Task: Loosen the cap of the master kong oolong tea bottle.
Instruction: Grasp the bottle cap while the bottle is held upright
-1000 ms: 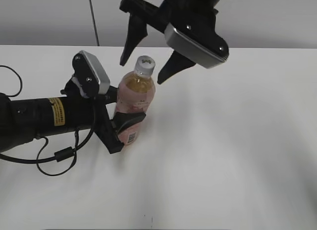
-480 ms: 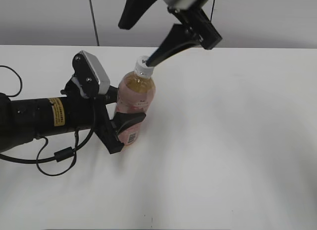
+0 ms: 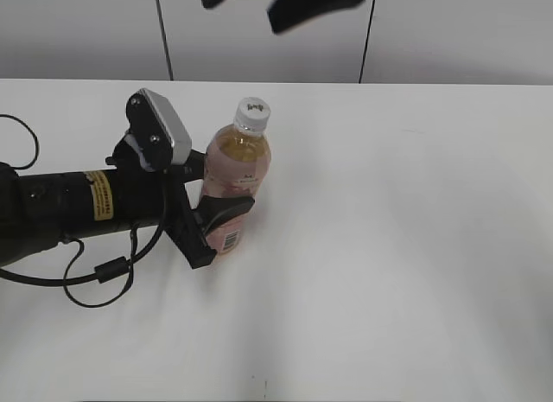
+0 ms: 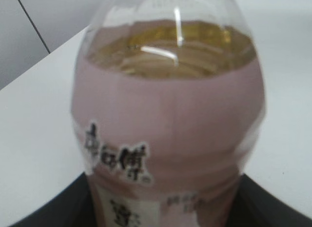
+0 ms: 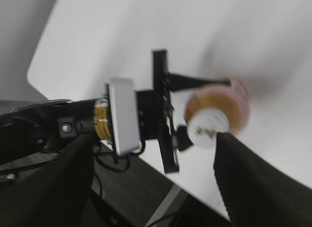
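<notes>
The master kong oolong tea bottle (image 3: 236, 175) is held tilted over the white table (image 3: 397, 246), amber tea above a pale pink label. Its white cap (image 3: 253, 113) sits on top with a small dark mark. My left gripper (image 3: 220, 220) is shut on the bottle's lower body. In the left wrist view the bottle (image 4: 168, 119) fills the frame between the black jaws (image 4: 161, 207). My right gripper (image 3: 276, 0) is open and empty, high above the cap at the frame's top edge. The right wrist view shows the cap (image 5: 208, 128) from above between the open fingers (image 5: 156, 183).
The left arm (image 3: 78, 207) lies across the table's left side with a black cable (image 3: 104, 277) looping beneath it. A grey wall panel (image 3: 259, 30) rises behind the table's far edge.
My right gripper has risen from around the cap to the top of the frame, staying open. The bottle and my left gripper have not moved.
</notes>
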